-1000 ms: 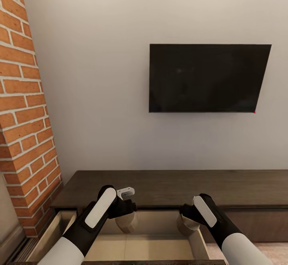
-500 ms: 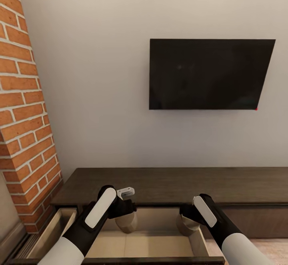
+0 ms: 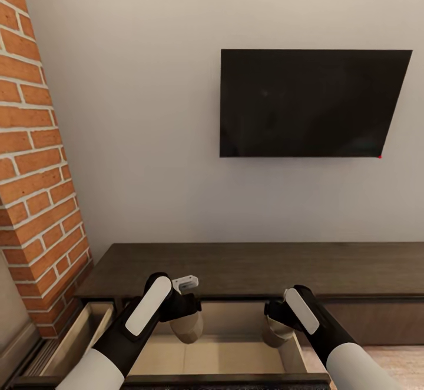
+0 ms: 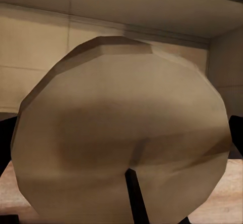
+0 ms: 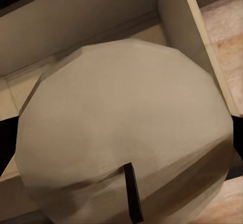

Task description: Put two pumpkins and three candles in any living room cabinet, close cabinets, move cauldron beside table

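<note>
Below both grippers, the open drawer of the cabinet shows a pale beige interior with flat, matte walls and a smooth panelled floor. The cabinet itself is a long, low unit of dark-brown wood with a faint grain along its flat top.

Left gripper: clenched on a candle, a stubby beige-tan lump with a faceted, rounded end. In the left wrist view the candle bulges toward the camera, dull and waxy in texture, with a thin dark wick line at its near edge; the black fingers press it from both sides. It hangs over the drawer's left half, clear of the floor beneath.

Right gripper: grasping a second candle of the same material and shape. In the right wrist view this candle sits just beside the drawer's right-hand wall, above the drawer's inside corner.

Arm pose: both forearms, white sleeves ending in black wrists with white panels, reach forward and downward from the lower edge of the head view, slanting toward each other and well apart, grippers pointing down into the drawer.

Beyond the grippers, a flat black television hangs on a smooth off-white wall. Left of the left gripper rises a rough red-brick column with pale mortar joints
</note>
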`<state>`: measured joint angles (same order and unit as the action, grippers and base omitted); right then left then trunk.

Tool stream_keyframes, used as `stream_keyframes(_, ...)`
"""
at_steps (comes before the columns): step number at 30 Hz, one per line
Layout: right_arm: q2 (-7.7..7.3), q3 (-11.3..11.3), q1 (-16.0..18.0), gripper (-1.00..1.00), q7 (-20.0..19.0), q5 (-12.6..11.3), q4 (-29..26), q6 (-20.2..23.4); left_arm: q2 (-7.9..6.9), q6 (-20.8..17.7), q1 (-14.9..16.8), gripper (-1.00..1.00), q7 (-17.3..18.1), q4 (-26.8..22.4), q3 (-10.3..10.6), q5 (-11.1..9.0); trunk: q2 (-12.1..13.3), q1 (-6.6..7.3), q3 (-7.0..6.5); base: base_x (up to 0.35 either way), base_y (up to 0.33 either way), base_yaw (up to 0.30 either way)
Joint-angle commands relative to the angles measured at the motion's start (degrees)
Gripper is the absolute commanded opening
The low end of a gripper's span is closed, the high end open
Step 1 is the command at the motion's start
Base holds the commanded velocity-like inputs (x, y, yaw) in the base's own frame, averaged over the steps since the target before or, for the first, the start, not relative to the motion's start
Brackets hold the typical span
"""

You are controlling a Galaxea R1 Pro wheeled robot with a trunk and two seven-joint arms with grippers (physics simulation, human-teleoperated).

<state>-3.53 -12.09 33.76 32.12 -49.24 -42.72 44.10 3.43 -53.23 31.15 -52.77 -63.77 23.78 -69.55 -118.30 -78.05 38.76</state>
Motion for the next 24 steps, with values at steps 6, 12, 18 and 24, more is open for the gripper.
stream_keyframes(6, -0.08, -0.3, 0.1, -1.0, 0.5, -0.8, -0.1, 0.0, 0.25, 0.0, 0.1, -1.0, -0.6, 0.0, 0.1, -0.5, 0.0, 0.01, 0.63, 0.0, 0.0, 0.0)
stream_keyframes(12, -0.08, -0.4, 0.0, -1.0, 0.6, -0.2, -0.2, 0.0, 0.28, 0.0, 0.1, -1.0, -0.6, 0.0, 0.1, -0.5, 0.0, 0.01, 1.02, 0.0, 0.0, 0.0)
stream_keyframes(18, -0.09, -0.4, 0.1, -1.0, 0.5, 0.1, -0.4, 0.0, 0.29, -0.1, 0.1, -1.0, -0.6, 0.0, 0.1, -0.5, 0.0, 0.01, 1.04, 0.0, 0.0, 0.0)
stream_keyframes(24, -0.06, -0.4, 0.1, -1.0, 0.6, 0.2, -0.5, -0.3, 0.27, -0.1, 0.1, -1.0, -0.6, 0.4, 0.1, -0.4, 0.0, 0.01, 1.04, 0.0, 0.0, 0.0)
